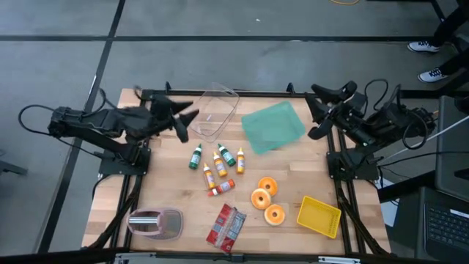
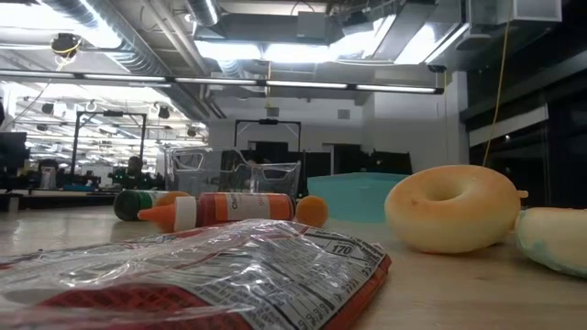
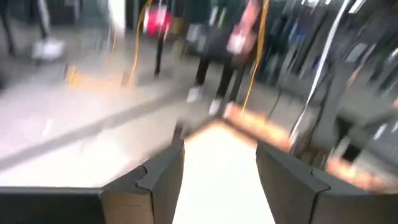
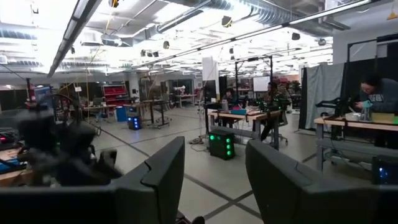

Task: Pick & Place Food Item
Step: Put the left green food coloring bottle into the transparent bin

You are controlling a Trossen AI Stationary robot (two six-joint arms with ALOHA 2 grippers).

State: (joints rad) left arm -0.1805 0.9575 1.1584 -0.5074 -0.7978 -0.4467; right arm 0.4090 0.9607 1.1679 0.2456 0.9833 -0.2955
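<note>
The task is to pick up a food item and put it somewhere, and no food is lifted yet. Both arms sit up high at the left and right sides of the tabletop (image 1: pixel 110 183), so the middle stays free for reaching.

The left gripper (image 1: pixel 192 117) hangs near the far left corner, just beside the clear plastic tub (image 1: pixel 214 112). Its fingers (image 3: pixel 163 180) stand apart with nothing between them. I think it is getting ready to come down for a pick.

The right gripper (image 1: pixel 316 133) waits near the far right corner, close to the teal bin (image 1: pixel 272 126). Its fingers (image 4: pixel 163 174) are also apart and hold nothing. It points out into the room, not at the food.

The food lies in the middle and near part of the tabletop. A bunch of little sauce bottles (image 1: pixel 217 167), some with green caps and some orange, lie close together in the middle. Three donuts (image 1: pixel 267 198) sit just beside them, toward the right edge. A red snack packet (image 1: pixel 225 226) lies at the near edge. All of it lies flat and loose, so it should be easy to grab.

A yellow tray (image 1: pixel 319 215) sits near the near right corner, and a pink tub with a lid (image 1: pixel 155 223) sits near the near left corner. The tubs and the tray look like places for the food to go, but I cannot tell which one is meant.
</note>
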